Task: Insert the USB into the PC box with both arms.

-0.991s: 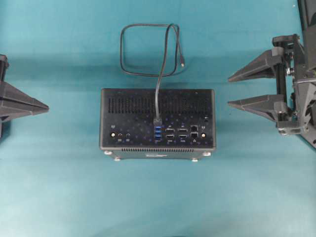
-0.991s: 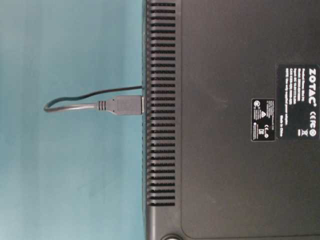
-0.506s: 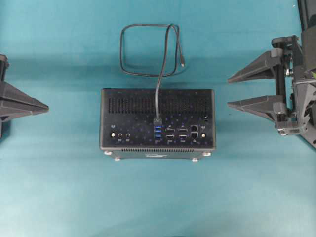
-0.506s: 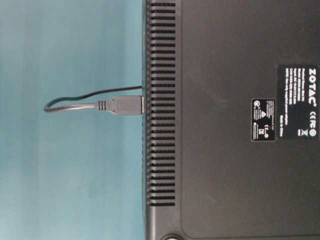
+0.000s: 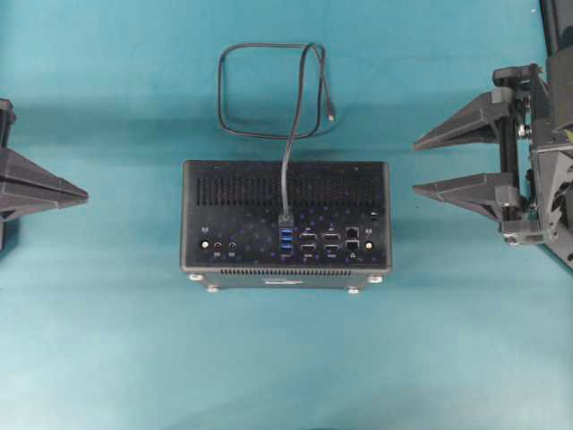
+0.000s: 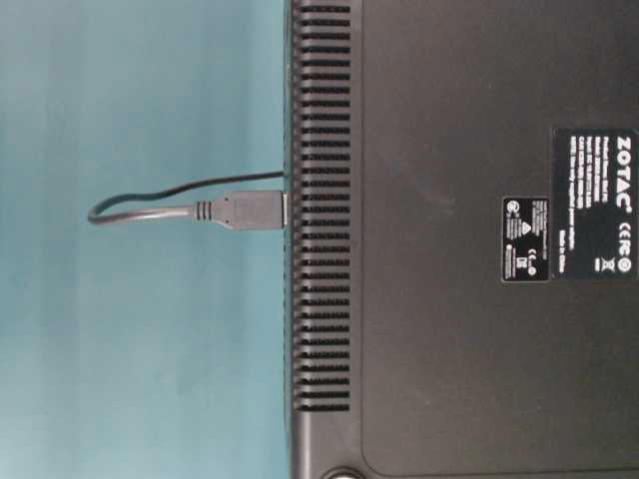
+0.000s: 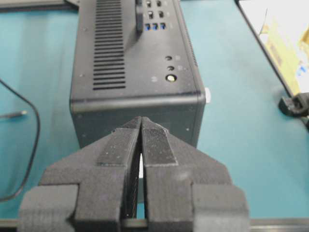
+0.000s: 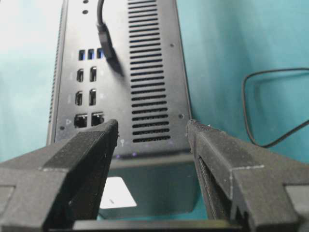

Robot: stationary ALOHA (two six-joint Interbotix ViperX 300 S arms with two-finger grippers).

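USB seated, both arms standing clear of the PC box

I am seeing the USB (image 5: pixel 286 219) plug sitting in a blue port on the PC box (image 5: pixel 286 193), its cable looping behind; my left gripper (image 7: pixel 140 126) is resting pinched together and empty, my right gripper (image 8: pixel 152 133) is hanging spread wide and empty, so the insertion is looking finished.

Left end effector (image 7: pixel 140 126) closed, right end effector (image 8: pixel 152 130) spread.

1. Matt black PC box (image 5: pixel 286 215), metal-looking, its panel perforated.
2. Smooth teal worktop (image 5: pixel 286 358), faintly sheened.
3. USB (image 6: pixel 250 210) cable: dull rubbery black plastic.
4. Left gripper (image 7: pixel 141 121) and right gripper (image 8: pixel 152 128): grainy, rough black plastic.
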